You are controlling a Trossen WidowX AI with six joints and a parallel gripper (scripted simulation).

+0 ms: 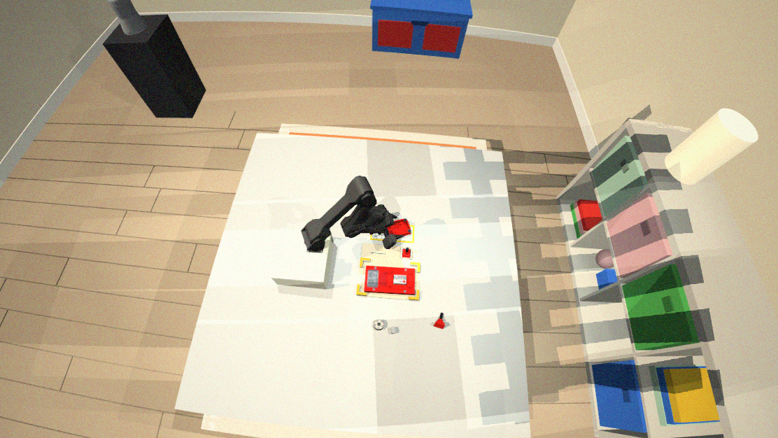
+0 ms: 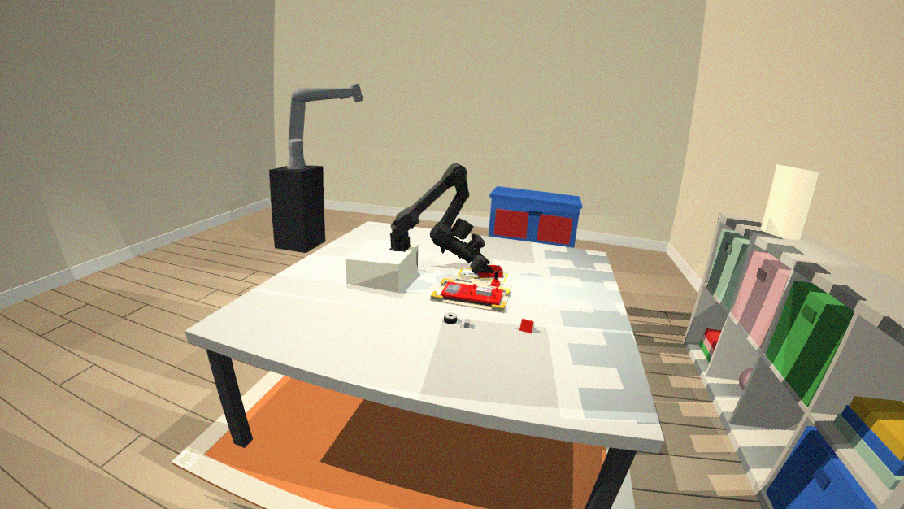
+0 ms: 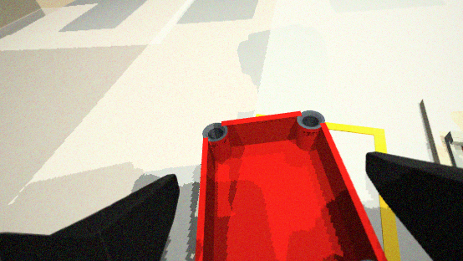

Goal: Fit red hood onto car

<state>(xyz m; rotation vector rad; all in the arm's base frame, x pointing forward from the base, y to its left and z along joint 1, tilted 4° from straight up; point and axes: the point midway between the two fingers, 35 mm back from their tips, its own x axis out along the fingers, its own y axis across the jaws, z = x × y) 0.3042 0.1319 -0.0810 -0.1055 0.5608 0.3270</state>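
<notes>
The red hood (image 1: pixel 402 226) (image 2: pixel 495 271) (image 3: pixel 276 192) lies on the table with its hollow side up, inside a yellow outline (image 3: pixel 379 137). Two grey corner bosses with holes show at its far end in the wrist view. My gripper (image 1: pixel 395 233) (image 2: pixel 485 267) (image 3: pixel 268 172) is open, low over the hood, with one black finger on each side of it and apart from its walls. The red car chassis (image 1: pixel 404 270) (image 2: pixel 456 291) sits in its yellow-cornered jig (image 1: pixel 360 293) just in front, with the grey engine block in place.
A small red part with a black post (image 1: pixel 406 252) stands between hood and chassis. A black wheel (image 1: pixel 378 327) (image 2: pixel 450 318), a small grey cube (image 1: pixel 393 329) (image 2: pixel 467 324) and a red block (image 1: pixel 439 322) (image 2: pixel 526 325) lie nearer the front. The arm stands on a white box (image 1: pixel 304 266) (image 2: pixel 379 268).
</notes>
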